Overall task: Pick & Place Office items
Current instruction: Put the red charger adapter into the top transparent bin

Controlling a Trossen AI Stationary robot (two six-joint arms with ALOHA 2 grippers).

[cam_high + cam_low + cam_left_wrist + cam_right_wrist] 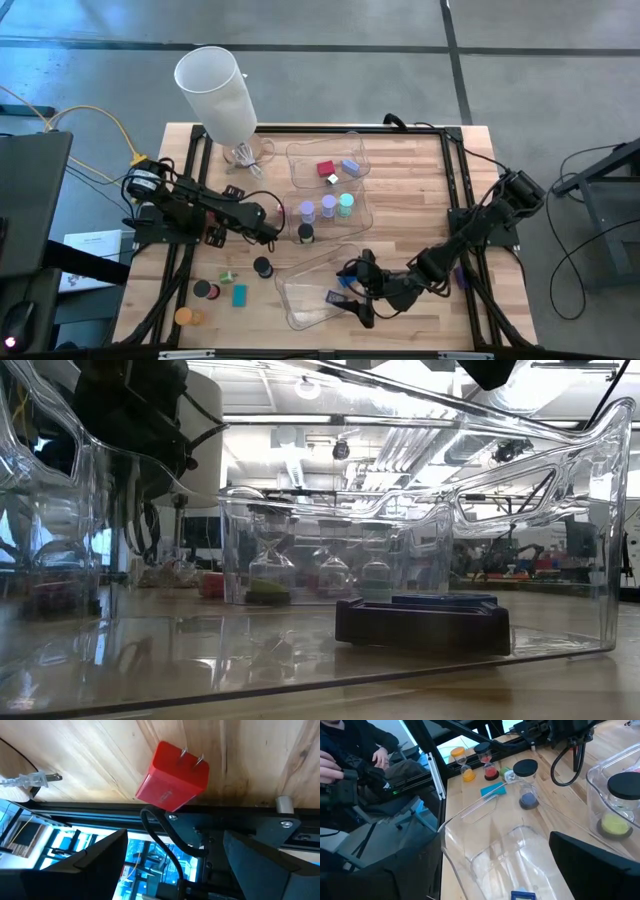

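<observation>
My left gripper (268,226) is open and empty beside the left black rail. Its wrist view shows a red block with two prongs (172,775) lying on the wood by a black rail. My right gripper (358,296) is open and empty above the near clear tray (300,305). In that tray a flat dark-and-blue rectangle (420,625) lies on the floor; it also shows in the high view (333,297). The middle tray holds lilac (307,210), teal (345,204) and black (305,233) short cylinders. The far tray holds a red block (326,170) and a blue piece (350,167).
Loose pieces stand on the table's near left: a black cylinder (526,785), a red one (487,762), an orange one (457,762) and a flat teal rectangle (493,790). A white lamp shade (218,88) stands at the far left. A person's hands (350,765) show beyond the left edge.
</observation>
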